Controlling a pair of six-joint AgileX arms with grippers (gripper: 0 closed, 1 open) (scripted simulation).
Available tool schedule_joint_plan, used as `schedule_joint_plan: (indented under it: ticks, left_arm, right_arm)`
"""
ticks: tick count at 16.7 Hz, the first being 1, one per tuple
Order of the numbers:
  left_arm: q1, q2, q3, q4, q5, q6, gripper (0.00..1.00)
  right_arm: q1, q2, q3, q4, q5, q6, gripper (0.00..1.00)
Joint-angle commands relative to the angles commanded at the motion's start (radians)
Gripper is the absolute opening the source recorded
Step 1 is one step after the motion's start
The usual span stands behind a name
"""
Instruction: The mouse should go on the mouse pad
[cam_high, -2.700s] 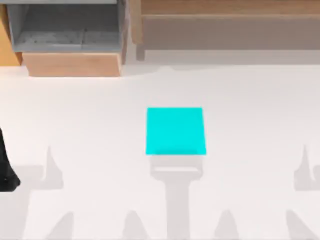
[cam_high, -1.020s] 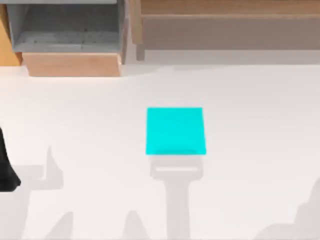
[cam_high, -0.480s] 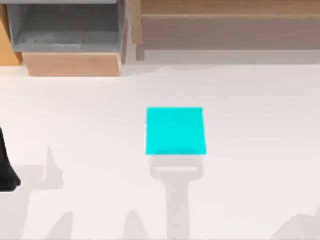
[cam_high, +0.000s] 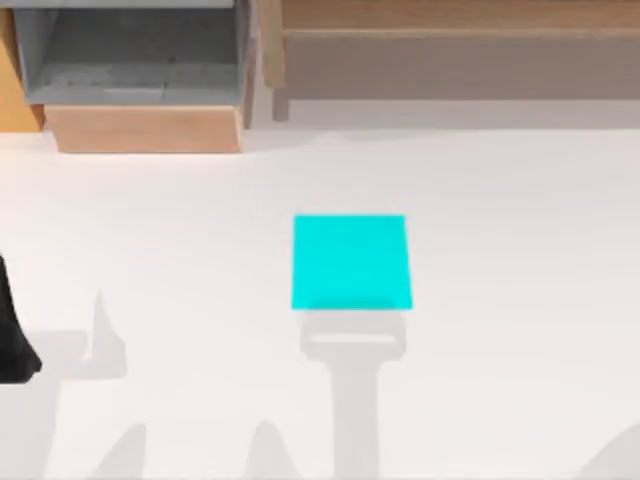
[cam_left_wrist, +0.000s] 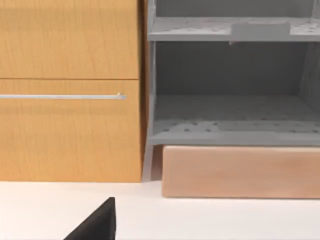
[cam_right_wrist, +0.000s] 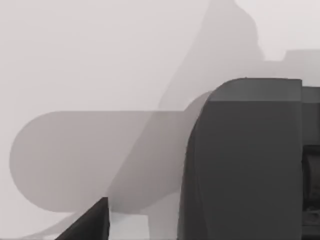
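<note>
Mouse pad (cam_high: 350, 261) mid-table (cam_high: 500, 250), shelf unit (cam_high: 135, 60) behind at left

Spiked shadow at the right edge of the white counter (cam_high: 500, 250) gone, low grey shadow at the bottom right corner shrunk to a sliver against the edge, right arm's shadow drawn off the counter

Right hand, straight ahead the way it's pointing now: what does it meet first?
Most likely the mouse, which looms close in the right wrist view just ahead of the right hand. Beside it lies only the white table; depth is hard to judge.
</note>
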Motion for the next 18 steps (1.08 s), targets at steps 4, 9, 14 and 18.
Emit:
schedule_joint_plan:
  ticks: [4,9,14,18]
  left_arm:
    - [0.000,0.000,0.000,0.000,0.000,0.000,1.00]
    - [0.000,0.000,0.000,0.000,0.000,0.000,1.00]
    - [0.000,0.000,0.000,0.000,0.000,0.000,1.00]
    - [0.000,0.000,0.000,0.000,0.000,0.000,1.00]
  right_arm:
    - [0.000,0.000,0.000,0.000,0.000,0.000,0.85]
    - [0.000,0.000,0.000,0.000,0.000,0.000,0.47]
    - [0.000,0.000,0.000,0.000,0.000,0.000,0.10]
    - [0.000,0.000,0.000,0.000,0.000,0.000,0.00]
